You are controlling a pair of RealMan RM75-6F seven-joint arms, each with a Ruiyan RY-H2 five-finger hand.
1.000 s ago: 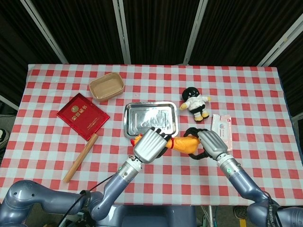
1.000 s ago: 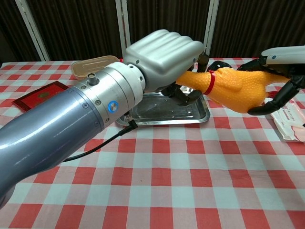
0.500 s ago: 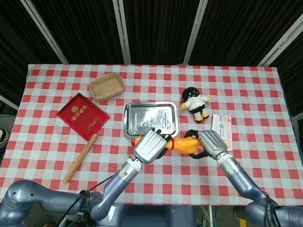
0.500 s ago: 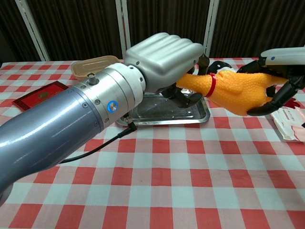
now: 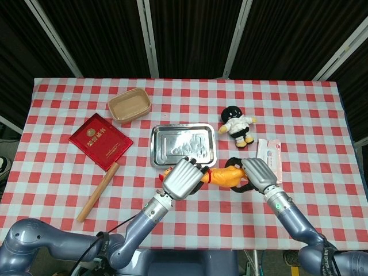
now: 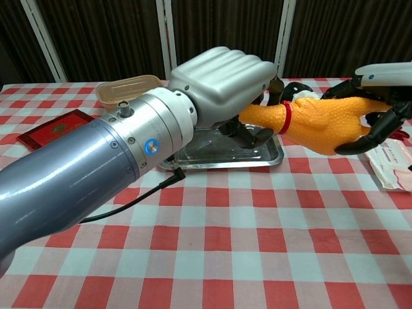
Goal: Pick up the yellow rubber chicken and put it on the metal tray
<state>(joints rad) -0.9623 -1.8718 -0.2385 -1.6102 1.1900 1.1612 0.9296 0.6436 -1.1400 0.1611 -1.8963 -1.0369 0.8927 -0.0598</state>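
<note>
The yellow rubber chicken (image 5: pixel 227 175) (image 6: pixel 322 119), with a red band at its neck, hangs level above the table between my two hands, just in front of the metal tray (image 5: pixel 154 144) (image 6: pixel 212 149). My left hand (image 5: pixel 183 179) (image 6: pixel 222 80) covers its neck, fingers curled under it, and the orange head pokes out on the hand's left in the head view. My right hand (image 5: pixel 256 172) (image 6: pixel 383 96) grips the fat body end, its dark fingers wrapped around it. The tray holds nothing.
A black-and-white plush doll (image 5: pixel 237 123) lies right of the tray. A tissue pack (image 5: pixel 268 155) (image 6: pixel 393 164) lies by my right hand. A red booklet (image 5: pixel 100 141), a tan box (image 5: pixel 130 106) and a wooden stick (image 5: pixel 98 192) lie to the left.
The chicken and both hands have shifted only slightly, the chicken a little lower in the chest view. The left hand's fingers look as tightly curled as before.
</note>
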